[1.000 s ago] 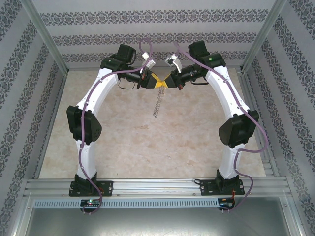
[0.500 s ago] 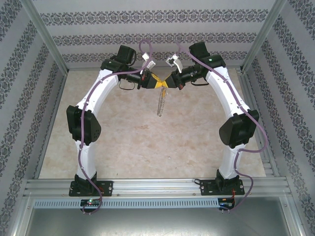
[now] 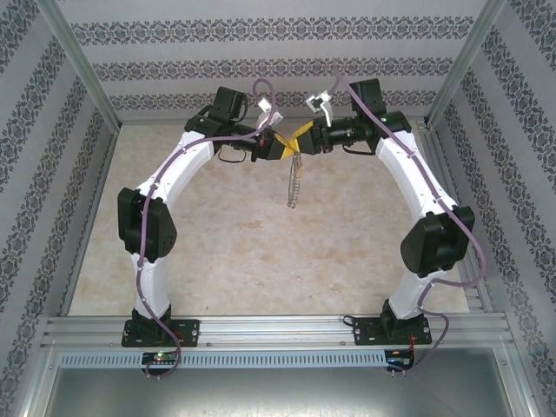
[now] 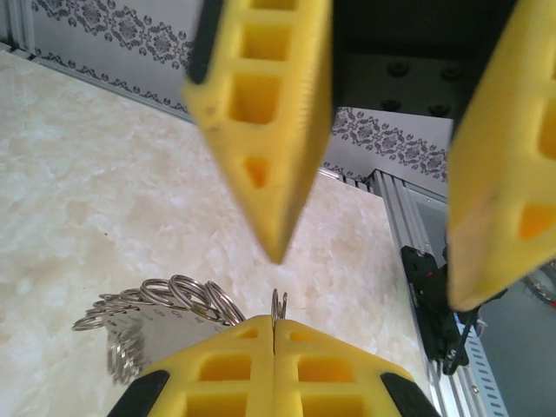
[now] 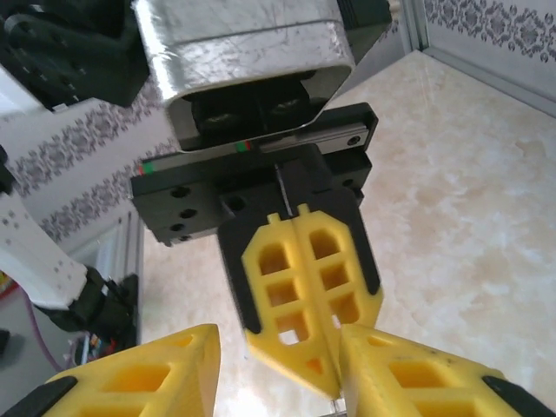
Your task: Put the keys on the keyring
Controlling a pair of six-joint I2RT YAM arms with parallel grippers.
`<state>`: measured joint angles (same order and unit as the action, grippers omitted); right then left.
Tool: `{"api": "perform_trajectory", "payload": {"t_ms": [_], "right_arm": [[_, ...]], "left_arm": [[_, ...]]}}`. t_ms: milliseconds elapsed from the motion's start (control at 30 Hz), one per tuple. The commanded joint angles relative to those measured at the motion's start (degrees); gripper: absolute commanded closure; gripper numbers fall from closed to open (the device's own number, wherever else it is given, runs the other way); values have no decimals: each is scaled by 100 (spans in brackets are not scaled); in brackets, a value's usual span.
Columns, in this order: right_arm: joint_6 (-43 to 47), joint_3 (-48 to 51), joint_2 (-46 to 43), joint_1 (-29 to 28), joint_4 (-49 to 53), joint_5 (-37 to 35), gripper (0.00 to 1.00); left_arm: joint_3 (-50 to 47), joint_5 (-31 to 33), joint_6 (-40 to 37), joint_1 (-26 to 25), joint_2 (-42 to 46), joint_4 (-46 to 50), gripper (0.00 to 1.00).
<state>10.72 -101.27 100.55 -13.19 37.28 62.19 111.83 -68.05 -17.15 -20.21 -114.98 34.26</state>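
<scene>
Left gripper [image 4: 274, 328] pinches the keyring [image 4: 174, 295], its hoop cut off behind yellow pads [image 4: 226, 373]; right gripper [image 4: 373, 278], jaws spread, hangs just above the keyring.

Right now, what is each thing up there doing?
left end effector: shut, pinching the keyring.
right end effector: open, fingers spread wide, facing the left one.
keyring: dangling in the air from the left end effector, its small loops bunched together.
</scene>
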Motion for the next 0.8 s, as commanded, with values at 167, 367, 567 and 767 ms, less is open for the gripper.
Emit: {"api": "perform_trajectory", "payload": {"t_ms": [167, 367, 567, 767], "right_arm": [[-1332, 1367, -689, 246, -2230, 121, 61], [-1993, 1747, -669, 245, -3119, 32, 64], [-2224, 1834, -605, 159, -3429, 86, 66], [-2197, 2221, -659, 72, -3464, 187, 68]], "left_arm": [[-188, 16, 445, -7, 477, -992, 100], [-208, -8, 589, -1, 535, -1251, 100], [-210, 2, 694, -1, 543, -1417, 100], [-213, 40, 817, -8, 540, -1627, 100]]}}
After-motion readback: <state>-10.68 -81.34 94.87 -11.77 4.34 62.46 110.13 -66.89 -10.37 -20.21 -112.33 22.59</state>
